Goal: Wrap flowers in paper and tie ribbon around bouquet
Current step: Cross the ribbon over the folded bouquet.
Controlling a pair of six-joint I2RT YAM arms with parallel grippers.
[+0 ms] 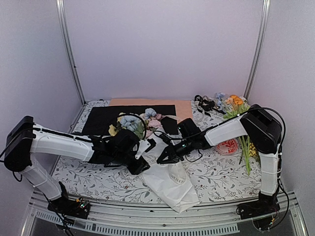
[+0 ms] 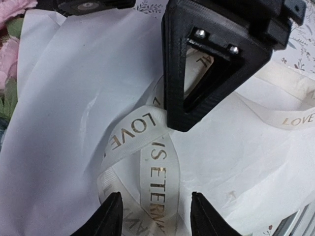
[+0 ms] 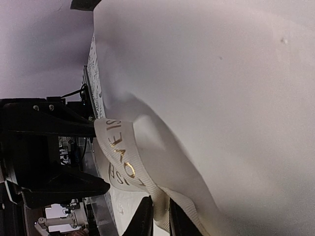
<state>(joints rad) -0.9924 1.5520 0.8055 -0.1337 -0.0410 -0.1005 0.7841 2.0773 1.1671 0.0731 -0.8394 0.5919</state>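
Partly, the ribbon runs out of frame — pinched in the right hand.

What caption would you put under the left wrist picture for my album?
Gold-lettered cream ribbon loops over white paper, framed by the open left gripper.

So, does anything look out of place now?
Yes. The narrow end of the bouquet sticks out past the near edge of the table, and the ribbon lies on it in a loose, twisted loop, not tied.
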